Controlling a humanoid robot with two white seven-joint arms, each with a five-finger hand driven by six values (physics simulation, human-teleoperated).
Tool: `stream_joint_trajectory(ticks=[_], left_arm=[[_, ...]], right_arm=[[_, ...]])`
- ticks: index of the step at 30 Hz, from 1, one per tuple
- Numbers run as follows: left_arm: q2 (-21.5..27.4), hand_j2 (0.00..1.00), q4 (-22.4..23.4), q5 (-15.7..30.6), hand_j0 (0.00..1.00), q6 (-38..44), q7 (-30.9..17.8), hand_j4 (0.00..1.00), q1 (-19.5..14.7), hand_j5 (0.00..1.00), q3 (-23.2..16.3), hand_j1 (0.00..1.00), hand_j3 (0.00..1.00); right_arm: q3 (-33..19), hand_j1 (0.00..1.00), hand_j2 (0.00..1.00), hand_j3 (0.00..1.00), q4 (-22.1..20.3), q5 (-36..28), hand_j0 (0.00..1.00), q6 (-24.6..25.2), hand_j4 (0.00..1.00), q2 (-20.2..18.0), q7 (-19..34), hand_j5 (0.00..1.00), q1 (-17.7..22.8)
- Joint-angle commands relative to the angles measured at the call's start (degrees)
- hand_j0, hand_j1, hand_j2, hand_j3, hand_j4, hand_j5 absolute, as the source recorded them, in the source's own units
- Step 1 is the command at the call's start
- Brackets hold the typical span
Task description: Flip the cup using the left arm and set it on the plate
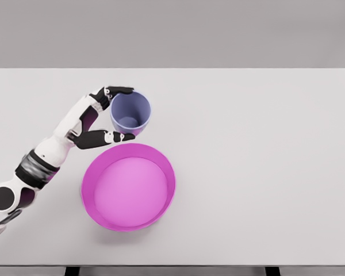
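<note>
A lavender-blue cup point(130, 114) is held with its mouth facing up toward the camera, just beyond the far rim of the magenta plate point(167, 172). My left hand point(112, 113) wraps it from the left, with black fingertips point(122, 90) on its far side and the thumb point(119, 137) on its near side. Whether the cup rests on the table or hangs above it, I cannot tell. The white left arm point(46, 155) comes in from the lower left. The right arm is out of view.
The white table point(264, 161) stretches wide to the right of the plate. Its near edge point(172, 265) runs along the bottom of the view, and a grey wall lies behind the far edge.
</note>
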Motion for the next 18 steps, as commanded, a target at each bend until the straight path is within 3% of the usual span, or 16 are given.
stream_joint_trajectory(ticks=[1,18], left_arm=[[0.1,0.71,-0.03,0.05,0.71,-1.05,0.01,0.71,0.09,0.71,0.04,0.71,0.71],[0.97,0.72,-0.03,0.23,0.72,-6.42,0.01,0.72,6.06,0.72,-0.05,0.72,0.72]], right_arm=[[0.0,1.0,1.0,1.0,0.0,0.0,1.0,0.0,1.0,0.0,0.01,1.0,0.0],[0.0,1.0,1.0,1.0,0.0,0.0,1.0,0.0,1.0,0.0,0.01,1.0,0.0]])
